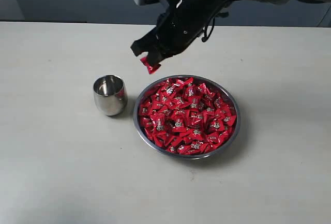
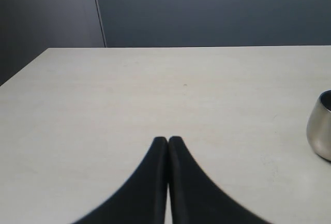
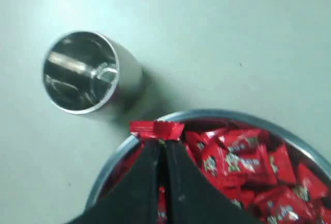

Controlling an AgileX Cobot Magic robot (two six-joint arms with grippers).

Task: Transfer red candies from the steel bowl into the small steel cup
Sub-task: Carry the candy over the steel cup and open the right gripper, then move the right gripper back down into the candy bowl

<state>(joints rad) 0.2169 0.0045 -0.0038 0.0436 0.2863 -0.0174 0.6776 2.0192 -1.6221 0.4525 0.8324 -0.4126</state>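
Soft, even light brightens the pale tabletop. Faint shadows hug the small polished steel cup and the wide shiny steel bowl. Shiny red wrapped candies glint. The right wrist view is blurred throughout, its black right end effector soft-edged.

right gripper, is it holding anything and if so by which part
Yes: the right gripper is shut on one red candy, pinched near its middle, both wrapper ends sticking out.

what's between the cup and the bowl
Nothing: just a narrow strip of bare table separates the cup from the bowl; the exterior view shows it.
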